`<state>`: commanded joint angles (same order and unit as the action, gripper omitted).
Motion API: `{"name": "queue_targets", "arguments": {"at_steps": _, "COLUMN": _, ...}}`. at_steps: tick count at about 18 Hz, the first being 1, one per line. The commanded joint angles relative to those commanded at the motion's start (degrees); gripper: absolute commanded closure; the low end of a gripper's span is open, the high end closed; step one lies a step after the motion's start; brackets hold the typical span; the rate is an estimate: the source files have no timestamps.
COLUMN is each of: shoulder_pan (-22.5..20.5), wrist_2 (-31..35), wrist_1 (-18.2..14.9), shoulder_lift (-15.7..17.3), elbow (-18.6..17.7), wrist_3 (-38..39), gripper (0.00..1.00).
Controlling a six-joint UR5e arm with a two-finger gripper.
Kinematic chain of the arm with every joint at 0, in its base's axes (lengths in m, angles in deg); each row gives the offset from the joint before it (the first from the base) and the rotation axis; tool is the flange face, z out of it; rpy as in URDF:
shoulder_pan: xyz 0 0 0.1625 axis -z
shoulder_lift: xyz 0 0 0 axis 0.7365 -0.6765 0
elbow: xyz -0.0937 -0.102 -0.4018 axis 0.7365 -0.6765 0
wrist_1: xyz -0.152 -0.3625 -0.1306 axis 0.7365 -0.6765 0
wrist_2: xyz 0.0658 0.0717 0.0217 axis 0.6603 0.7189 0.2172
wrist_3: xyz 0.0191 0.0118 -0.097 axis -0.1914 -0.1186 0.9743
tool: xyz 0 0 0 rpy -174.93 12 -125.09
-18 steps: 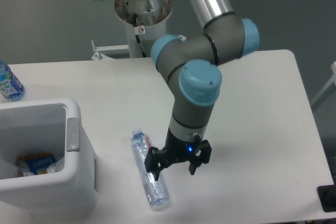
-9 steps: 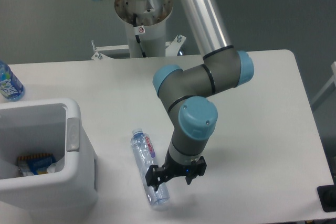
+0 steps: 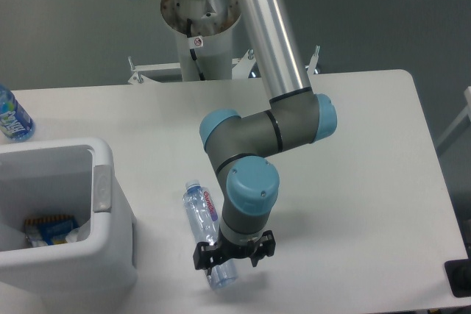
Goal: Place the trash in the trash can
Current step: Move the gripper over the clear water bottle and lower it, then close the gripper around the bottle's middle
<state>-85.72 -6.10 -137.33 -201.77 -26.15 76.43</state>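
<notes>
Hanging low over the white table (image 3: 353, 182), the gripper (image 3: 232, 255) is coming down above the lower half of the clear plastic bottle (image 3: 203, 218), which lies flat on its side with its cap end pointing away from the camera and its small red-and-white label facing up just below the neck. One dark finger shows on the bottle's left side and the other on its right, so the jaws look spread above the body and not yet closed on it; the pads do not touch the plastic yet. The step in hand appears to be the grasp of the bottle. Just to the left stands the white trash can (image 3: 110, 255), its thick rim and grey side tab turned toward the bottle, with a blue-and-orange packet (image 3: 50, 229) and something whitish lying at its bottom. An upright blue-labelled bottle (image 3: 12, 115) sits at the far left edge of the table, well apart from the action. Next, the fingers probably need to close firmly enough to pinch the thin crinkled wall without letting it slip, then lift it clear of the rim and carry it left over the opening.
</notes>
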Motion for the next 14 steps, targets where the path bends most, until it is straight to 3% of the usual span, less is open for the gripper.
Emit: {"name": "queue_targets", "arguments": {"at_steps": 14, "shoulder_pan": 1.06, "wrist_2": 1.41, "wrist_1": 0.97, "shoulder_lift": -2.46, "elbow": 0.53, "wrist_3": 0.09, "gripper": 0.0}}
